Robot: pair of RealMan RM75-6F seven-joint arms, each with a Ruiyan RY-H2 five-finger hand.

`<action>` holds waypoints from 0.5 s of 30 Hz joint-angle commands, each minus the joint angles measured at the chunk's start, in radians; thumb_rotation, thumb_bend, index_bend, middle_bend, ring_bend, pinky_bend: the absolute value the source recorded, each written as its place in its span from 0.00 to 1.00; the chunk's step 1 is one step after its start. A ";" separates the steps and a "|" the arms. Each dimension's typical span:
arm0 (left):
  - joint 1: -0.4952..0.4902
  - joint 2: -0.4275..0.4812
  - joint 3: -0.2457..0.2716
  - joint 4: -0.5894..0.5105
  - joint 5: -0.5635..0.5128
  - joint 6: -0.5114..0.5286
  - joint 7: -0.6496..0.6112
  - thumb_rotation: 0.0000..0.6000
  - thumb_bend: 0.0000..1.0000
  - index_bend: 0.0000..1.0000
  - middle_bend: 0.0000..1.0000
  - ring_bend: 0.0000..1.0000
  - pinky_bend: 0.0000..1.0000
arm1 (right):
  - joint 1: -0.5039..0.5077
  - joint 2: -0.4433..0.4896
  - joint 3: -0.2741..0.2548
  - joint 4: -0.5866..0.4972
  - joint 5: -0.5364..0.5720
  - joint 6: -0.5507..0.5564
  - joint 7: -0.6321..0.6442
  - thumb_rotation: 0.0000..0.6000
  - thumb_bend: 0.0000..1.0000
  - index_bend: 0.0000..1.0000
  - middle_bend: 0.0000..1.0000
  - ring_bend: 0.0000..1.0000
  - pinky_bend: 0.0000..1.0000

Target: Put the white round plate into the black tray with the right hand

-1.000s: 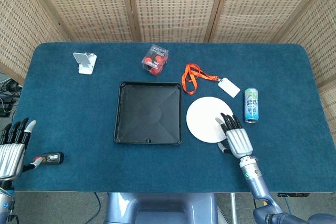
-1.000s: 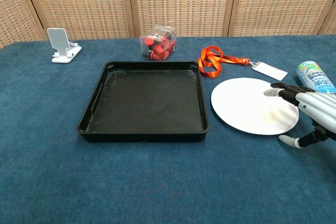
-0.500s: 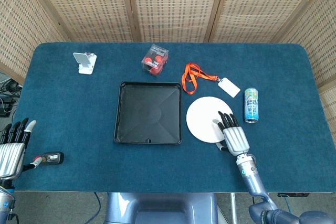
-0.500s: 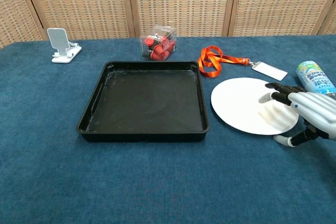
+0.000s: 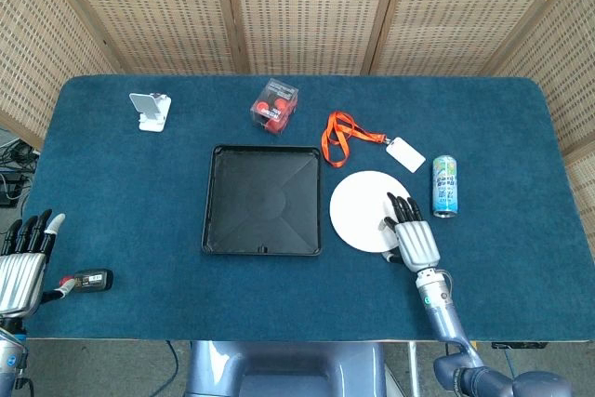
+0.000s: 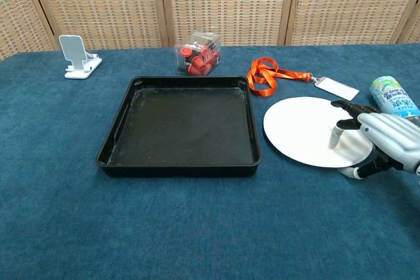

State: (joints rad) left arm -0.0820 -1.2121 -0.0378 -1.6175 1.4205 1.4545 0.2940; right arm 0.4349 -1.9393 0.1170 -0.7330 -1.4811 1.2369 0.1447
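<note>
The left hand [image 5: 20, 262] hovers above the near edge of the blue tabletop [image 5: 139, 174], fingers straight and slightly apart, holding nothing, a small black device [image 5: 85, 280] just beside its thumb. The right hand [image 6: 377, 142] lies over the near right rim of the white round plate [image 6: 305, 130], fingers [image 6: 335, 134] bent down onto it; whether it grips, I cannot tell. The black tray [image 6: 180, 126] sits empty just left of the plate, apart from it. Beyond the fingers lie an orange lanyard [image 6: 272, 73] and a can [image 6: 392, 93].

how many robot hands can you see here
2. The right hand sits over the near right edge of the white round plate; the left hand is at the table's near left corner, seen only in the head view.
</note>
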 commanded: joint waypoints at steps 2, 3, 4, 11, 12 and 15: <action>-0.001 -0.001 0.001 0.001 0.000 -0.001 0.000 1.00 0.00 0.00 0.00 0.00 0.00 | 0.001 -0.005 0.001 0.006 -0.002 0.015 0.011 1.00 0.52 0.53 0.06 0.00 0.07; -0.001 -0.001 0.001 0.001 0.001 -0.001 0.000 1.00 0.00 0.00 0.00 0.00 0.00 | 0.001 -0.005 0.000 0.007 -0.003 0.017 0.012 1.00 0.52 0.53 0.07 0.00 0.07; -0.001 -0.001 0.002 0.001 0.001 -0.001 0.000 1.00 0.00 0.00 0.00 0.00 0.00 | 0.000 -0.006 0.000 0.008 -0.004 0.019 0.013 1.00 0.53 0.54 0.07 0.00 0.07; -0.002 -0.001 0.004 0.000 0.001 -0.004 -0.001 1.00 0.00 0.00 0.00 0.00 0.00 | -0.001 -0.006 0.000 0.015 0.000 0.022 0.014 1.00 0.53 0.58 0.10 0.00 0.07; -0.002 -0.001 0.004 0.000 0.001 -0.004 -0.001 1.00 0.00 0.00 0.00 0.00 0.00 | -0.001 -0.006 0.001 0.013 0.002 0.022 0.014 1.00 0.53 0.59 0.10 0.00 0.07; -0.002 -0.001 0.005 -0.001 0.001 -0.005 -0.001 1.00 0.00 0.00 0.00 0.00 0.00 | -0.001 -0.004 0.002 0.009 0.004 0.020 0.012 1.00 0.54 0.59 0.10 0.00 0.07</action>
State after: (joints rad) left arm -0.0845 -1.2130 -0.0333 -1.6183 1.4212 1.4497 0.2930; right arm 0.4342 -1.9438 0.1189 -0.7240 -1.4770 1.2575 0.1570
